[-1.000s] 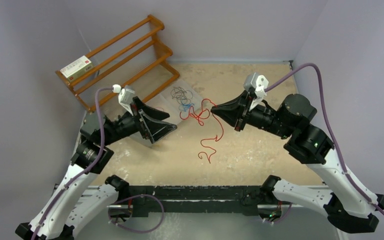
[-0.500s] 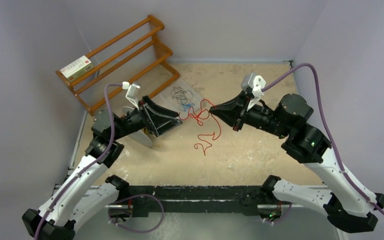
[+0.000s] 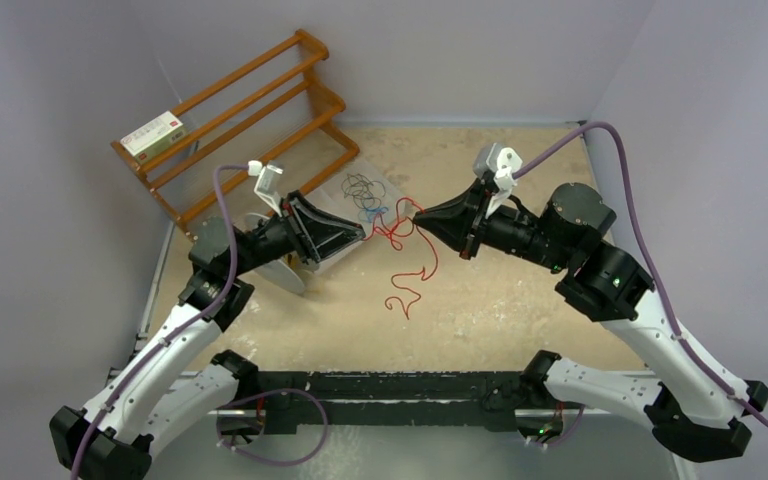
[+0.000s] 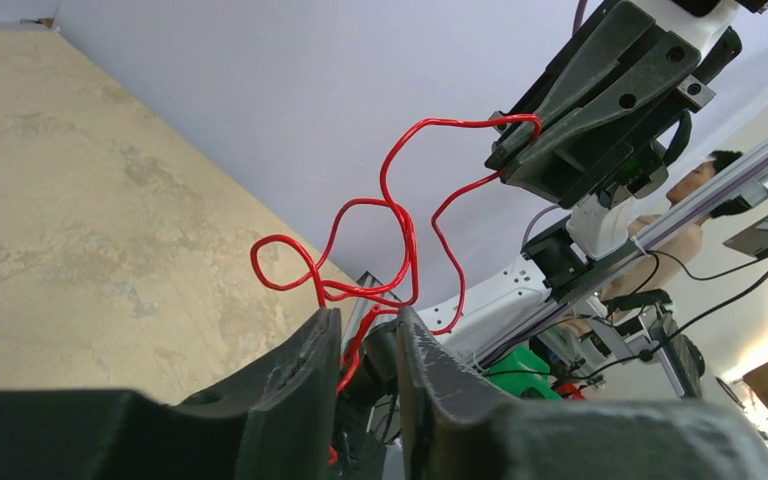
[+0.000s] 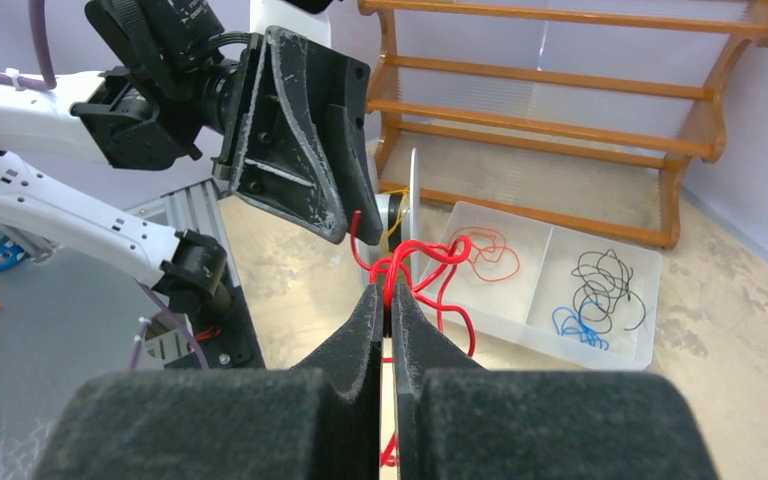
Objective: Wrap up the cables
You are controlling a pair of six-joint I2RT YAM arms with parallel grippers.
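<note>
Jaws on the right gripper are pressed together on a thin bright red cable in the top view, while those of the left gripper sit narrowly apart at the same red tangle. Both tips hang above the sandy beige table, close to each other. The cable's loose tail trails in curls toward the near edge; whether it touches the table cannot be told. Behind the tangle lies a clear plastic tray, near an orange-brown wooden rack carrying a small white box.

From the left wrist, the two dark fingers stand with a slim gap and a red strand runs down through it. Loops rise from there to the right gripper's closed tip.

From the right wrist, the closed fingertips pinch the red loops, with the left gripper's tip just beyond them. The tray's left compartment holds a red coil. Its right compartment holds a thin black cable and a thin blue cable.
</note>
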